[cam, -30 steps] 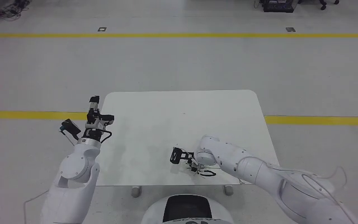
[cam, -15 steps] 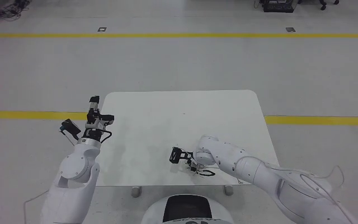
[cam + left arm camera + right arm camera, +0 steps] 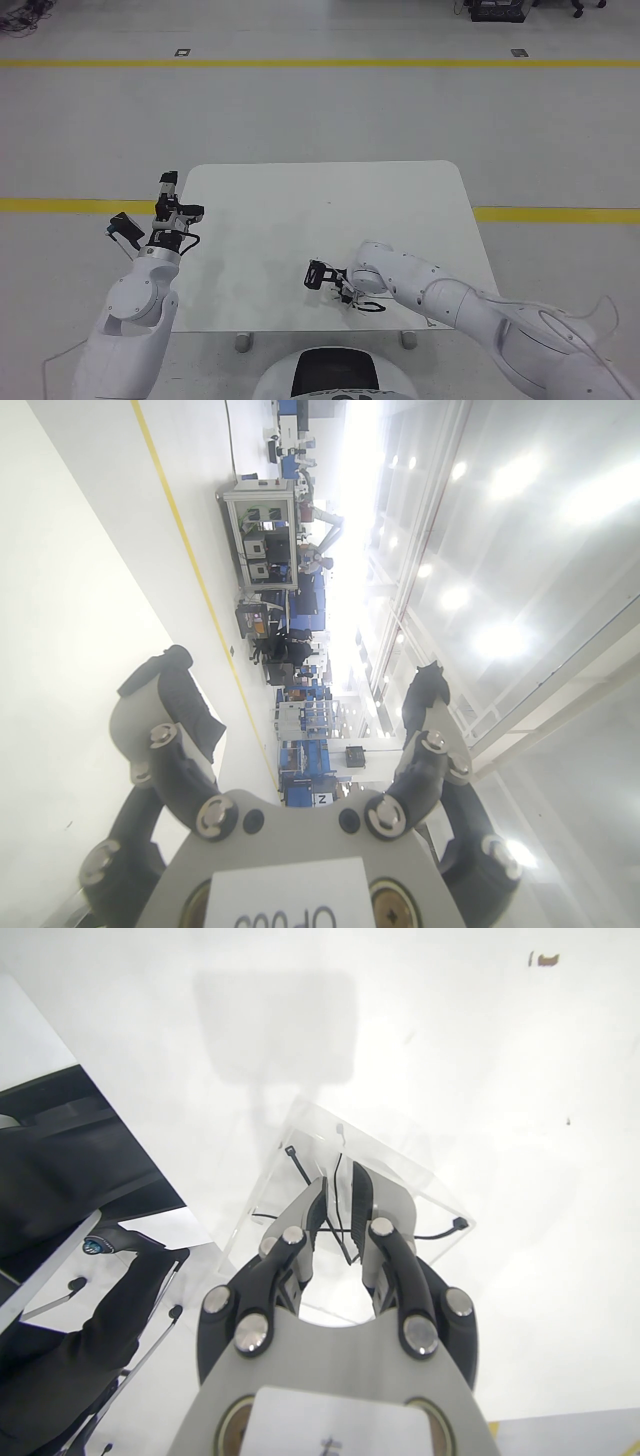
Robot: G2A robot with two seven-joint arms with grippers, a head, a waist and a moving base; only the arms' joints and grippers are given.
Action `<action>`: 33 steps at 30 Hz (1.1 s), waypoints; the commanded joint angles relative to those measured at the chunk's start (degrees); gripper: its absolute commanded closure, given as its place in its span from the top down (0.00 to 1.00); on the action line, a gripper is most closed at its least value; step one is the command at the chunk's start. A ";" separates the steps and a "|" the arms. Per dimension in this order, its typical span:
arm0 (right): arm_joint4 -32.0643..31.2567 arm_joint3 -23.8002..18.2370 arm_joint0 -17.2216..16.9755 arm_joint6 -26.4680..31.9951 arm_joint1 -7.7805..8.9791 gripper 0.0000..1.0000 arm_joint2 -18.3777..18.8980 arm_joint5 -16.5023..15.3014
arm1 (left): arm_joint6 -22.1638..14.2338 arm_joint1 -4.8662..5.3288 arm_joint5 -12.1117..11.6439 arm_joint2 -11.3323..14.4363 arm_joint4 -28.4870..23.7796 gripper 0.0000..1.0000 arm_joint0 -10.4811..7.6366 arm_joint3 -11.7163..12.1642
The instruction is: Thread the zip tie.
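Observation:
Several black zip ties lie in a clear flat tray (image 3: 400, 1153) near the table's front edge. My right gripper (image 3: 339, 1175) points down into the tray, open by a narrow gap. One thin zip tie (image 3: 338, 1208) runs between its pads without touching either. Another zip tie (image 3: 295, 1160) lies beside one finger, and a third (image 3: 450, 1227) ends at the tray's corner. In the top view the right gripper (image 3: 347, 295) hovers over the dark ties (image 3: 370, 307). My left gripper (image 3: 178, 200) is raised off the table's left edge, open and holding nothing, its fingers (image 3: 175, 700) spread wide.
The white table (image 3: 330, 210) is bare apart from the tray. Its front edge runs close beside the tray, with the floor and table legs (image 3: 165, 1323) below. Yellow floor lines (image 3: 540, 214) cross behind.

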 commanded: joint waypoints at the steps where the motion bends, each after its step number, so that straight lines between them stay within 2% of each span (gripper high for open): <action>1: -0.42 -0.07 -0.09 -0.29 0.05 0.20 0.08 0.00 | 0.00 0.00 0.00 0.00 0.00 1.00 0.00 0.00; 19: 0.37 1.53 -0.42 0.65 -0.53 0.17 0.87 0.00 | 0.00 0.00 0.00 0.00 0.00 1.00 0.00 0.00; 31: 2.50 3.43 -0.15 0.69 -1.14 0.00 0.91 0.00 | 0.00 0.00 0.00 0.00 0.00 1.00 0.00 0.00; 33: 2.60 3.44 -0.11 0.57 -1.13 0.00 0.83 0.00 | 0.00 0.00 0.00 0.00 0.00 1.00 0.00 0.00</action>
